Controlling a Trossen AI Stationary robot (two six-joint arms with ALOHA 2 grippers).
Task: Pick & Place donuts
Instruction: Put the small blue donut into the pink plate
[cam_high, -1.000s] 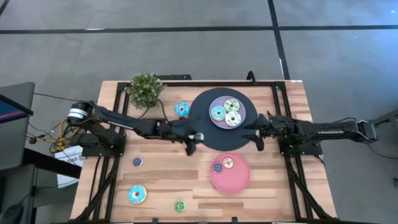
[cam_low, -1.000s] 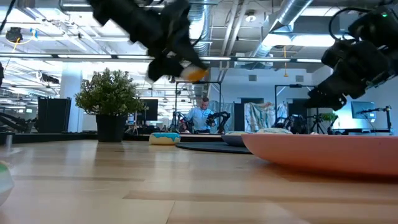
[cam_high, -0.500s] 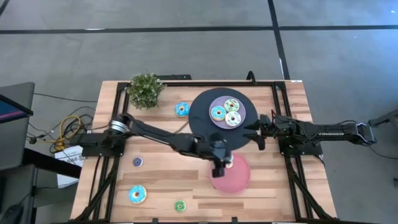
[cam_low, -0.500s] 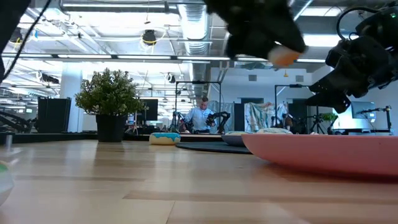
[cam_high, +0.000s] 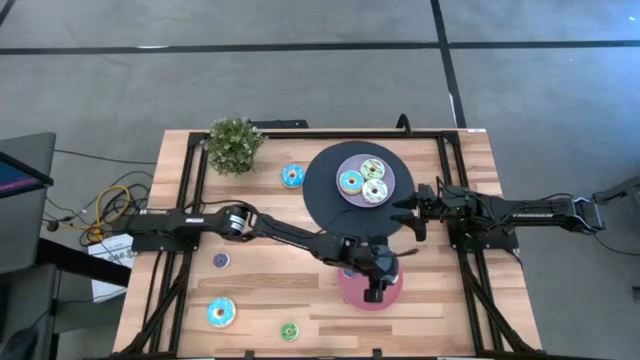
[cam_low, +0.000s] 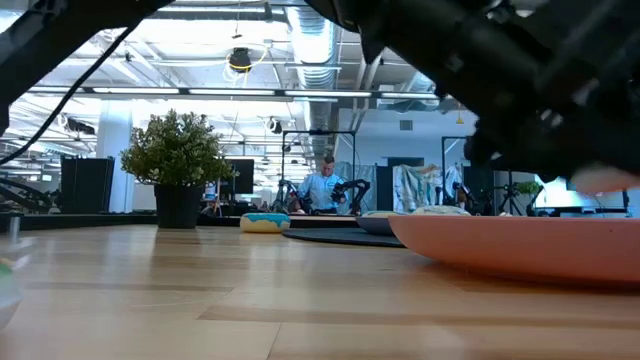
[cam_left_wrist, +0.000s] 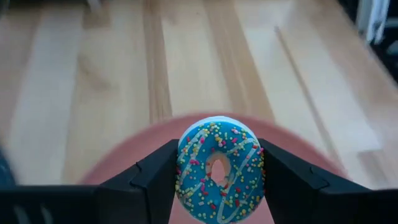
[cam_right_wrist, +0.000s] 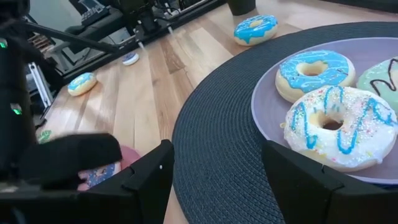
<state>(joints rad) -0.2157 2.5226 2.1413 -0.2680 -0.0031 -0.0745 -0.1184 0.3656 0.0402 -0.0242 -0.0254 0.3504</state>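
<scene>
The table (cam_high: 260, 290) is showing pale wood planks with a smooth, lightly satin finish. The black disc (cam_right_wrist: 230, 155) is presenting a woven, ribbed, matt texture. The lavender plate (cam_right_wrist: 264, 118) and the pink plate (cam_low: 520, 245) are appearing as smooth matt plastic. The blue sprinkled donut (cam_left_wrist: 219, 169) is showing glossy icing with raised sprinkles. The left gripper (cam_left_wrist: 217, 186) fingers (cam_left_wrist: 155, 180) are looking like matt black plastic.

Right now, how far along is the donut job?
Done: three donuts sit on the lavender plate. In hand: the left gripper holds a blue sprinkled donut over the pink plate, not yet released. Left: four lie loose on the table: a blue one by the plant, a purple one, another blue and a green one. The right gripper waits open.
</scene>
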